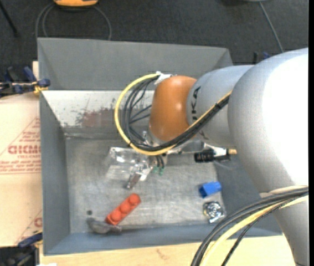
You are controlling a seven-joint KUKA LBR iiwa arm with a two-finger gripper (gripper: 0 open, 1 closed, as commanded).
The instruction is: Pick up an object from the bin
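Starting at the lower left, we've got a grey lump touching a red studded brick whose long axis slants up to the right. Above that sits a clear plastic piece. The pincer hangs at its right edge, so we reckon that's the nearest pick, just to its left. We can't tell if the pincer is spread or pressed together. A blue block and a silver wad lie well off right.
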